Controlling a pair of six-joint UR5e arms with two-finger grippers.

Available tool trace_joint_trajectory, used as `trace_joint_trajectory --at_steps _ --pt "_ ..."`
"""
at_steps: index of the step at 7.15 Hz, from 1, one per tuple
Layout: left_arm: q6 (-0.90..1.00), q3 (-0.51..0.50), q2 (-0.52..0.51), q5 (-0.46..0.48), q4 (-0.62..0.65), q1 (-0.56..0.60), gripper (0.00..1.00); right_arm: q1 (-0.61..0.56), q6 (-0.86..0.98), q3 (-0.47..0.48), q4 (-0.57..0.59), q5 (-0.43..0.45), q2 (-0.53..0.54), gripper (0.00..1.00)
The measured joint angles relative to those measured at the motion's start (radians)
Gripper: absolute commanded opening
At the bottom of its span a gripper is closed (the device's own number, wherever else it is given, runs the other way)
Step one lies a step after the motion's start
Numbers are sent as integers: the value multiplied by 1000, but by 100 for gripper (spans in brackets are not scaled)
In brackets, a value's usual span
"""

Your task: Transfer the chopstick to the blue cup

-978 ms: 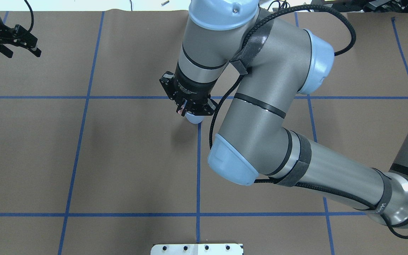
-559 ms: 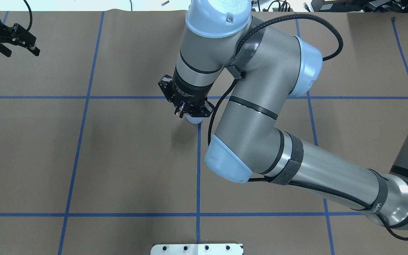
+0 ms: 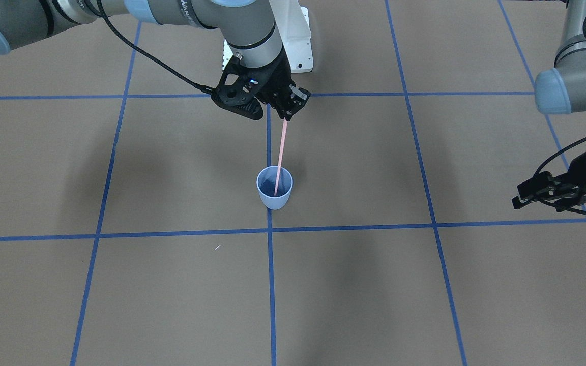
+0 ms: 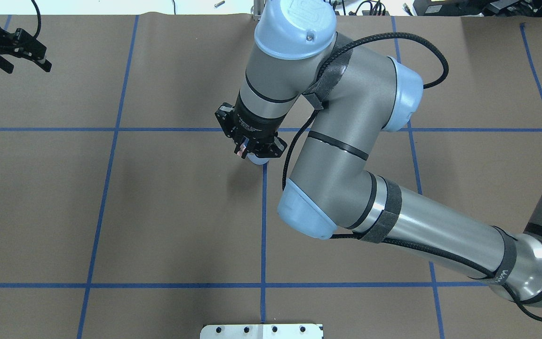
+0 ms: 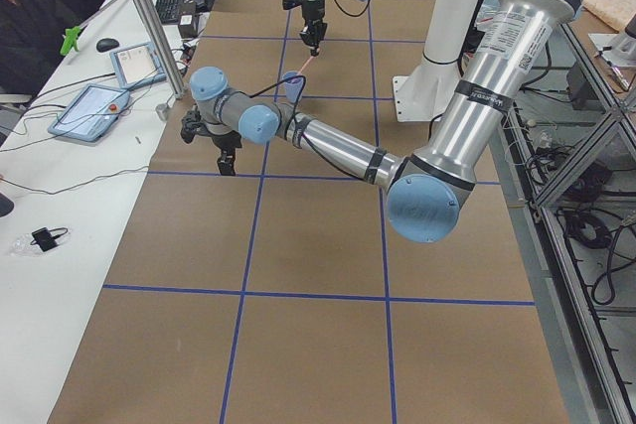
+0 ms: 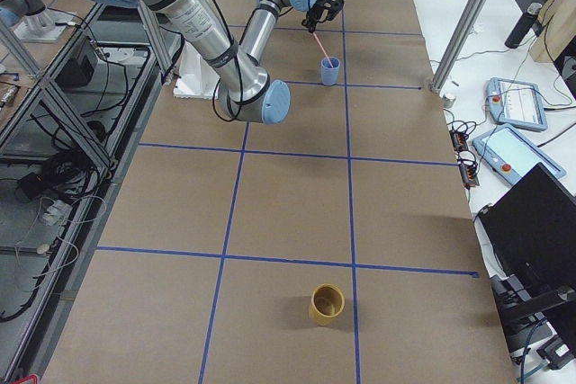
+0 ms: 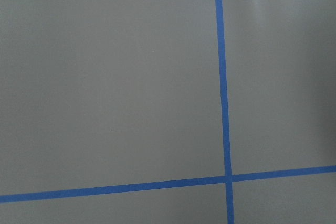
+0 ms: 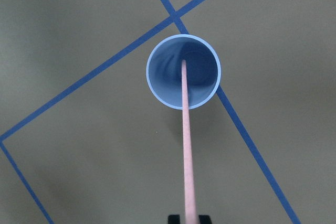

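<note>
The blue cup (image 3: 274,195) stands upright on the brown table at a crossing of blue tape lines. My right gripper (image 3: 287,115) is above it, shut on the top of the pale pink chopstick (image 3: 281,152). The chopstick hangs nearly upright with its lower end inside the cup's mouth. The right wrist view looks down the chopstick (image 8: 187,150) into the cup (image 8: 167,74). From overhead my right gripper (image 4: 247,150) covers most of the cup (image 4: 258,160). My left gripper (image 4: 44,57) is open and empty at the table's far left, well away from the cup.
A tan cup (image 6: 327,303) stands alone at the table's end on my right. The white base plate (image 4: 261,331) is at the near edge. Blue tape lines (image 7: 223,77) divide the brown mat. An operator sits beyond the far edge.
My right arm's elbow and wrist have shifted slightly while the gripper stays over the cup with the chopstick. My left gripper has barely moved.
</note>
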State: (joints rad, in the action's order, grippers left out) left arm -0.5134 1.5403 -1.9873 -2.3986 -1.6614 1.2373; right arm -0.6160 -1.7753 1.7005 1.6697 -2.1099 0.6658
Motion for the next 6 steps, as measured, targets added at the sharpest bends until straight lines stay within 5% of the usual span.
trace_joint_trajectory --at_steps 6 --pt "1 21 1 -6 -1 7 98 -190 41 50 -10 -70 98 100"
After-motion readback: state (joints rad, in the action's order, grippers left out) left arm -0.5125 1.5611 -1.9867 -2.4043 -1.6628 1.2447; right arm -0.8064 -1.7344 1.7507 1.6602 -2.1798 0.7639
